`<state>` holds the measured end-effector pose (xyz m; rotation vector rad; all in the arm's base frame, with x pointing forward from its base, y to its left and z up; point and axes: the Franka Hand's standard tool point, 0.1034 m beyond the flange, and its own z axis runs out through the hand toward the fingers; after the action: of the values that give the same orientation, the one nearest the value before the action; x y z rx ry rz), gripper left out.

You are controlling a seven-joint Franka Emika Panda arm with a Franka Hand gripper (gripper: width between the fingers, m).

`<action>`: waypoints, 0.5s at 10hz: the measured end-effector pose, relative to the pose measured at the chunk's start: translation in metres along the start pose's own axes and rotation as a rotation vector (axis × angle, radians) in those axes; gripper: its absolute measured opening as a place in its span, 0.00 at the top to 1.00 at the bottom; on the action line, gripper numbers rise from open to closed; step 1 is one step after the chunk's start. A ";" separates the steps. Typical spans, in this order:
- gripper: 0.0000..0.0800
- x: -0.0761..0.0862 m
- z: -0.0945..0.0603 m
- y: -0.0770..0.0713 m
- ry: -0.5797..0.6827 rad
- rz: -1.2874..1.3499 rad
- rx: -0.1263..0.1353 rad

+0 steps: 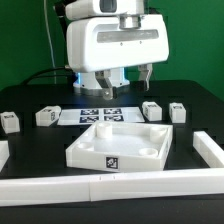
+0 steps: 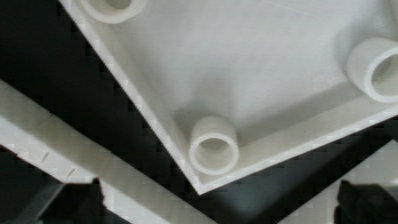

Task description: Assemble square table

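The white square tabletop [image 1: 118, 143] lies in the middle of the black table with its raised rim up and a tag on its near side. The wrist view looks into it [image 2: 249, 70] and shows round leg sockets [image 2: 217, 150] at its corners. Two tagged leg blocks [image 1: 46, 116] lie at the exterior view's left and two more [image 1: 152, 110] at its right. My gripper [image 1: 126, 82] hangs open and empty above the table. Its dark fingertips [image 2: 63, 202] show at the edge of the wrist view, wide apart, with nothing between them.
The marker board [image 1: 100, 115] lies flat behind the tabletop. Long white border bars run along the front [image 1: 100, 185] and the exterior view's right side [image 1: 208, 150]. One bar crosses the wrist view [image 2: 54, 140] beside the tabletop's corner.
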<state>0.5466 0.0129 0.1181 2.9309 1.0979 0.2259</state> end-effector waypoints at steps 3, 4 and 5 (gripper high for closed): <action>0.19 0.000 0.000 0.000 0.000 0.000 0.000; 0.19 0.000 0.001 0.000 -0.001 0.000 0.001; 0.19 0.000 0.001 0.000 -0.002 0.000 0.001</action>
<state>0.5461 0.0129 0.1169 2.9317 1.0986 0.2227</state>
